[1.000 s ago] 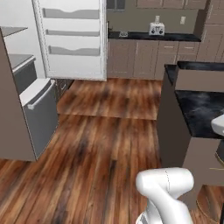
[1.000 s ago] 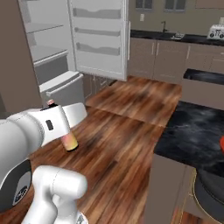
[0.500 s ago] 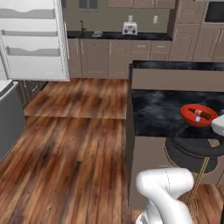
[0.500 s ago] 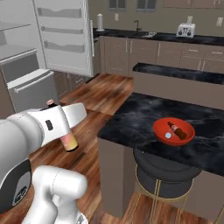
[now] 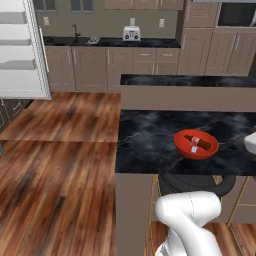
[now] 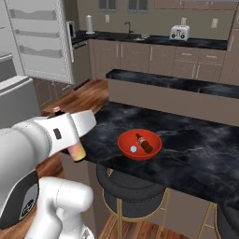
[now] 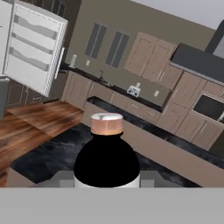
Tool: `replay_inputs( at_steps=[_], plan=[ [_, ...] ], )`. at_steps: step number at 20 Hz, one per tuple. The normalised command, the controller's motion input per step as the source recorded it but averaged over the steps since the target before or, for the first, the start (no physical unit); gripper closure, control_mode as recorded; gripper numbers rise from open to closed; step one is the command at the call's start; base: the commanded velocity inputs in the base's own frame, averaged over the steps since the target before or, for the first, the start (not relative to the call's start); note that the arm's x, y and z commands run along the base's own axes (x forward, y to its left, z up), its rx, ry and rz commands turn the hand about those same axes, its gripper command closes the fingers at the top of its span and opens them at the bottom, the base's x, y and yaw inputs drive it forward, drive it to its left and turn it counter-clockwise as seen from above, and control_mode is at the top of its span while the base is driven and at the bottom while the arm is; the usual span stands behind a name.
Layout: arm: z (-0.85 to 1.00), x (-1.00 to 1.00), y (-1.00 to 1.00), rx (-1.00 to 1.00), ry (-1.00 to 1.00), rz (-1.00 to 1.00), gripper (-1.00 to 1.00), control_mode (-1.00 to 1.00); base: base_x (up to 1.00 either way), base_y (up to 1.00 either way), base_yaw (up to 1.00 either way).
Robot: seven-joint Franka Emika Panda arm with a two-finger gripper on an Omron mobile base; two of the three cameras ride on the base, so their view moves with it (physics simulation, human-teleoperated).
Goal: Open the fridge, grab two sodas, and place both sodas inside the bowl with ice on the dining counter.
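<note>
The dining counter [image 5: 145, 135] [image 6: 196, 149] has a black marbled top. On it sits the red-orange bowl [image 5: 186, 147] [image 6: 125, 148], with the dark cola soda [image 5: 200, 142] [image 6: 145, 144] lying inside. My gripper [image 6: 69, 136] hangs shut on the second soda [image 6: 77, 151] [image 7: 106, 157], just left of the counter's near corner and a short way left of the bowl. That bottle shows pink ends beside the white hand; up close it looks dark with a pinkish top. The fridge's pale door [image 5: 20, 50] [image 6: 39, 42] [image 7: 35, 52] stands open at the far left.
A black stool [image 5: 195, 184] [image 6: 130, 186] with gold legs stands under the counter's near edge. A raised black ledge [image 5: 190, 80] [image 6: 177, 80] runs behind the counter. A toaster [image 5: 131, 33] [image 6: 179, 32] sits on the wall counter. Wooden floor [image 5: 60, 165] spreads out to the left.
The whole picture has swung from the fridge toward the dining counter, so the camera has moved; the bowl now lies near and central. The gripper still holds the soda the same way.
</note>
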Motion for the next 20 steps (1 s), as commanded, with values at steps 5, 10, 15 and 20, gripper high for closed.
replay_inputs(
  at_steps=[5, 10, 15, 20],
  plan=[
    [-0.01, 0.20, -0.04, 0.00, 0.06, 0.00, 1.00, -1.00, 0.64, -0.32, -0.01],
    [-0.14, 1.00, -0.07, -0.01, 0.43, 0.00, 1.00, -1.00, 0.00, 0.00, 0.00],
    [-0.35, 1.00, -0.22, -0.12, 0.60, 0.00, 1.00, -1.00, 0.00, 0.00, 0.00],
    [-0.71, 0.96, -0.19, -0.16, 0.55, 0.03, 1.00, -1.00, 0.00, 0.00, 0.00]
  ],
)
